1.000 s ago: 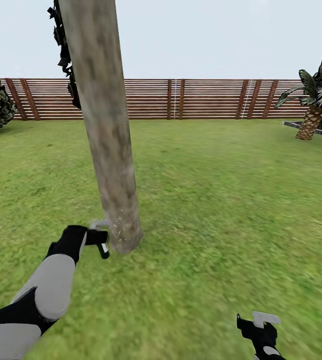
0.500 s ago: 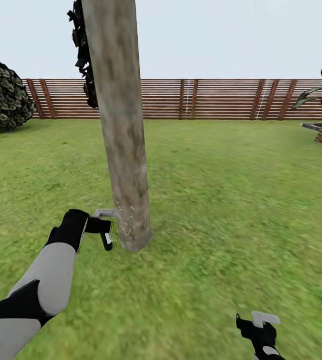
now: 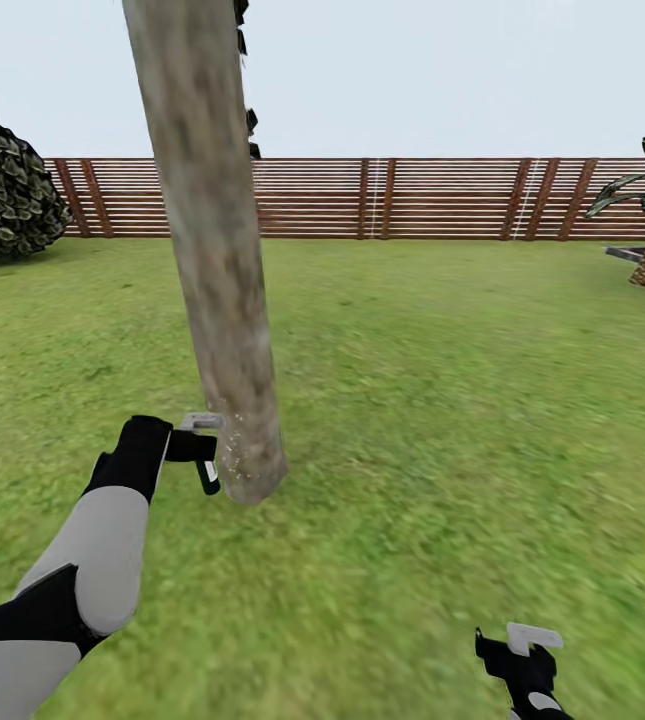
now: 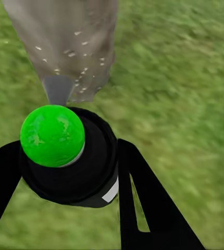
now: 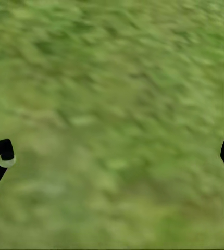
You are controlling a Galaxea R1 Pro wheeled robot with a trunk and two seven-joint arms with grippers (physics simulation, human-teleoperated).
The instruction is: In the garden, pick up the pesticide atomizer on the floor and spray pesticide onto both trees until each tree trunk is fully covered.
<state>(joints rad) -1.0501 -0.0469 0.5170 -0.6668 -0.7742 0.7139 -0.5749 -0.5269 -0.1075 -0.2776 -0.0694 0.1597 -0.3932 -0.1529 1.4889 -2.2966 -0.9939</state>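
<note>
The left gripper (image 4: pixel 65 172) is clamped on the pesticide atomizer (image 4: pixel 70 161), its black fingers (image 4: pixel 143 198) pressed against either side of the dark round body. From the left wrist camera the atomizer's bright green cap (image 4: pixel 52 135) faces the lens and a grey cone of spray leaves it toward the tree trunk (image 4: pixel 65 47), so its long axis stands roughly upright, across the fingers, with only the spray pointing at the trunk's base (white flecks dot the bark there). In the head view the left gripper (image 3: pixel 202 455) sits just beside the tree trunk (image 3: pixel 212 260), low, near the lawn (image 3: pixel 442 400). The right gripper (image 3: pixel 522 660) hangs well away from the trunk over grass, its jaws spread wide and empty. Beyond the trunk stands the slatted fence (image 3: pixel 412 198).
</note>
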